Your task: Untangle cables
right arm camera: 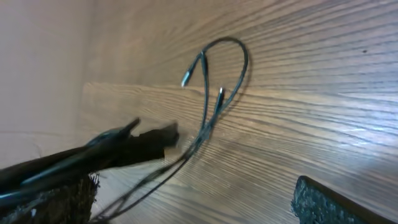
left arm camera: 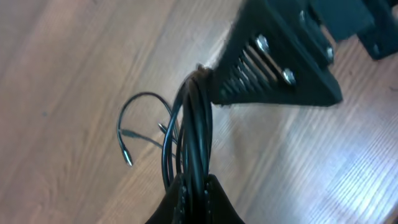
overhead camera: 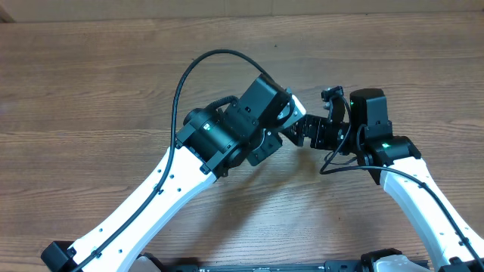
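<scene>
In the left wrist view my left gripper (left arm camera: 196, 200) is shut on a bunch of thin black cables (left arm camera: 196, 124) that rise from its jaws. Loose ends with small plugs (left arm camera: 127, 158) loop out to the left above the table. One finger of my right gripper (left arm camera: 273, 68) touches the top of the bunch. In the right wrist view my right gripper (right arm camera: 193, 205) is open, its fingers far apart. Thin cable strands (right arm camera: 211, 106) run past its left finger and end in a loop with plugs. In the overhead view both grippers meet at the centre (overhead camera: 299, 125), and the cables are partly hidden under them.
The wooden table (overhead camera: 91, 91) lies all around. A thick black robot wire (overhead camera: 198, 64) arches over the left arm, and another hangs by the right arm (overhead camera: 333, 160). A dark blurred shape (right arm camera: 124, 148) juts in beside the strands in the right wrist view.
</scene>
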You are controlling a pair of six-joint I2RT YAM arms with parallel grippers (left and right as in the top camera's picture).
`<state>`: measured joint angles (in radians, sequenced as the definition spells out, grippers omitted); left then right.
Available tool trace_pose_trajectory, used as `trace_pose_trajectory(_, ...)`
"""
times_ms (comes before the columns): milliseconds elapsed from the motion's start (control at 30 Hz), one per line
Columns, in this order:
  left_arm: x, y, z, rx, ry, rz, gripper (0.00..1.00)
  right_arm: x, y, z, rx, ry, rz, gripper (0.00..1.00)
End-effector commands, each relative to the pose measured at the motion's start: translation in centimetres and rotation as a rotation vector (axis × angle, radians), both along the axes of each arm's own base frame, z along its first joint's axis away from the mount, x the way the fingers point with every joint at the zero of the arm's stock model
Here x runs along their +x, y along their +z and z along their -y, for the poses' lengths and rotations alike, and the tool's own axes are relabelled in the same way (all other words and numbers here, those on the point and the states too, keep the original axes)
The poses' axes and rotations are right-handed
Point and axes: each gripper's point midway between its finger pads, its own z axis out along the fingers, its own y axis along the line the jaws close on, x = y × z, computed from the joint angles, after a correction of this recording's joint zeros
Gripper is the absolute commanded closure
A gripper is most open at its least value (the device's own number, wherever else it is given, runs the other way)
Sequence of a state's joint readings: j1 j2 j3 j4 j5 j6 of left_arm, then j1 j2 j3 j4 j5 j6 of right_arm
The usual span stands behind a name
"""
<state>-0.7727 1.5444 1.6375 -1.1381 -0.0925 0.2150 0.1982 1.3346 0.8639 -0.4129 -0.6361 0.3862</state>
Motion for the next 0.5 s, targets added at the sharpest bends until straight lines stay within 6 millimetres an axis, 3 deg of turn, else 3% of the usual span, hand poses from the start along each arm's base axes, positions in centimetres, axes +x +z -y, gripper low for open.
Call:
trace_pose_trajectory(0,-0.7,1.9,-0.1,-0.067,0.016,-0.004,0.96,0.7,1.1,-0.5,0.060,-0.043,-0.021,0.00)
trace_pose_trajectory(333,-1.8,1.6,0.3,-0.094,-0.022,-0.065,0.96,1.5,1.5,-0.2,0.068,-0.085,-0.007,0.00)
trace_pose_trajectory(467,-3.2,0.9,-0.2,-0.046,-0.099,-0.106,0.96,1.8,1.8,-0.2,0.072,-0.085,0.011,0.00)
